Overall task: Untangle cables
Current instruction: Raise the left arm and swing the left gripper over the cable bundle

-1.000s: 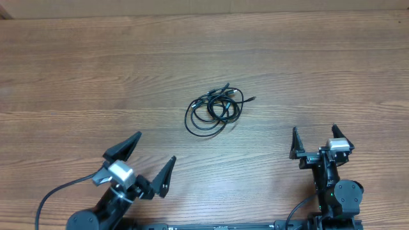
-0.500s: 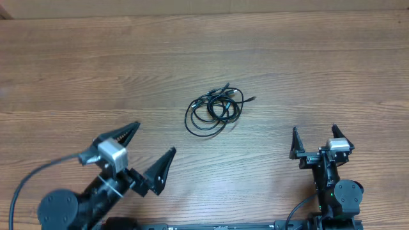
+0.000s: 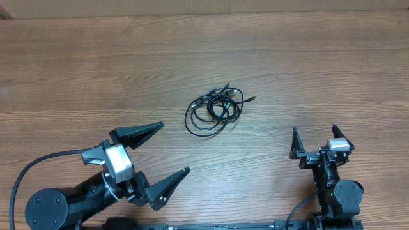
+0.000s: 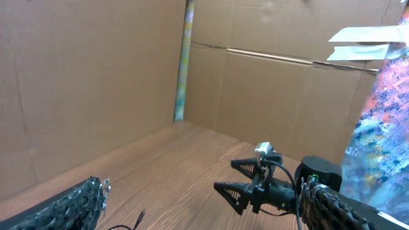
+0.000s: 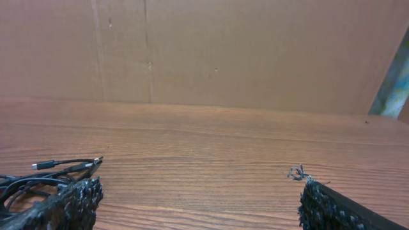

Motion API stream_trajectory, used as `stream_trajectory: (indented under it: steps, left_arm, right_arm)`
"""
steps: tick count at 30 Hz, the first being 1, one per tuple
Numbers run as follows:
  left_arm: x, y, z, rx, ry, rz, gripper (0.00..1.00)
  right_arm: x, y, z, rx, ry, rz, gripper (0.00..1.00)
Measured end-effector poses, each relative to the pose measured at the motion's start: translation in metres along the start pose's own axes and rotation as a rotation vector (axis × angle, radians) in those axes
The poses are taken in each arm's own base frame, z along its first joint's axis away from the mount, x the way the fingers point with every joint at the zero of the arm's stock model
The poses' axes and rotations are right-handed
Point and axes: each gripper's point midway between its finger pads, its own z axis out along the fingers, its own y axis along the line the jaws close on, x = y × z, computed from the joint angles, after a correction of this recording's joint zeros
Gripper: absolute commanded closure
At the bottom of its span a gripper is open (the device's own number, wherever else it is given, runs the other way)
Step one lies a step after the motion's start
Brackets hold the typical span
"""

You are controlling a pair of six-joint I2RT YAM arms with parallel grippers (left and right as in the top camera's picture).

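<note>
1. Spreading across every view, the wooden table has brown grain running side to side. In the wrist views, plain cardboard walls stand behind it.
2. The left arm is raised high at the near left corner of the overhead view and is angled toward the middle of the table. A thick black wire loops out from its base.
3. The right arm sits at the near right edge, pointing straight away from the base.
4. The left gripper has its jaws spread wide. Its two pointed black fingers splay apart with nothing between them, and it is short of the bundle, to the near left of it.
5. The right gripper is also parted and holds nothing. It is well apart from the bundle, to the bundle's near right. The left wrist view shows it from across the table, with its jaws apart.
6. The cables lie near the middle of the table as one small heap of overlapping thin black loops. Neither arm touches them. The right wrist view catches their edge at lower left, beyond that gripper's textured finger.
7. A metal-tipped plug sticks out from the right side of the heap.
8. A small frayed tuft sits by the other finger's tip in the right wrist view.
</note>
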Motion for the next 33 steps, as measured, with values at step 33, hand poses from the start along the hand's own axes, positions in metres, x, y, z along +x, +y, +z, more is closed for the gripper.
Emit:
stream_trajectory:
  steps: [33]
  left_arm:
    - [0.011,0.044,0.011,-0.208,0.401,-0.464,0.0]
  right_arm:
    - [0.0,0.0,0.0,0.0,0.0,0.0,0.0]
